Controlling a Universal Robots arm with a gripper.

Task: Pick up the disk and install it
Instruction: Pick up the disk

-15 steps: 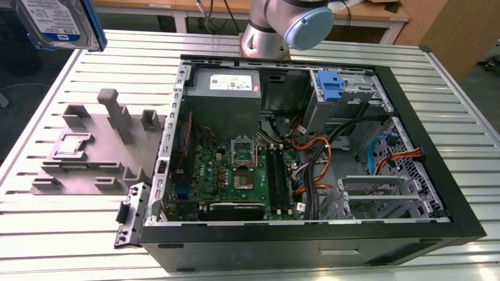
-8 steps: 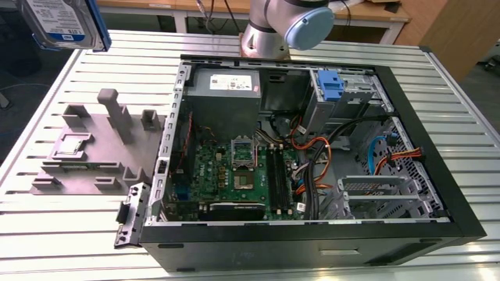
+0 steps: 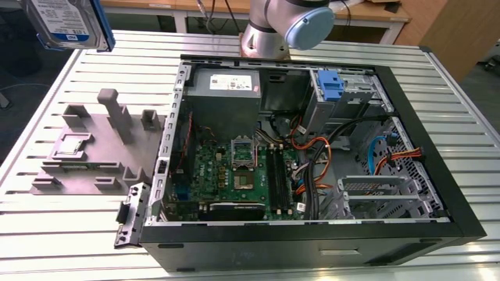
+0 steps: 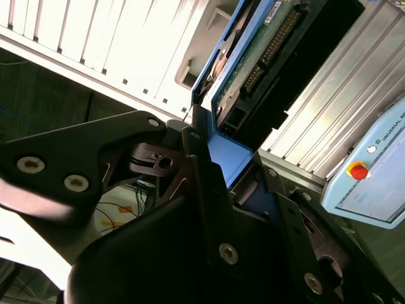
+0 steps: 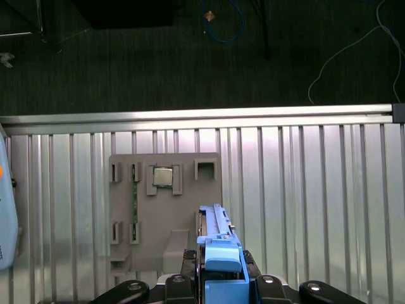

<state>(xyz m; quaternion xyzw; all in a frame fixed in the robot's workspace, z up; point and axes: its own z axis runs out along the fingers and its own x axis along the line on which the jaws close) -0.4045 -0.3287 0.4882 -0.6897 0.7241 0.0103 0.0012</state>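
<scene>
The disk (image 3: pixel 69 23), a silver hard drive with a white-and-blue label in a blue plastic carrier, hangs high above the table's far corner at the exterior view's left. In the second wrist view its green circuit-board underside (image 4: pixel 266 50) faces the camera, and my gripper (image 4: pixel 233 168) is shut on the blue carrier's end. The first wrist view shows the disk (image 5: pixel 218 244) edge-on between the black fingers (image 5: pixel 188 256), overlapping only the right edge of the grey fixture block (image 5: pixel 166 215).
An open computer case (image 3: pixel 437 175) lies on the slatted metal table (image 3: pixel 70 234). It holds a power supply (image 3: pixel 226 85), a motherboard (image 3: pixel 242 175), a drive bay with a blue bracket (image 3: pixel 332 88) and a lower metal cage (image 3: pixel 383 193). The arm's base (image 3: pixel 273 26) stands behind the case.
</scene>
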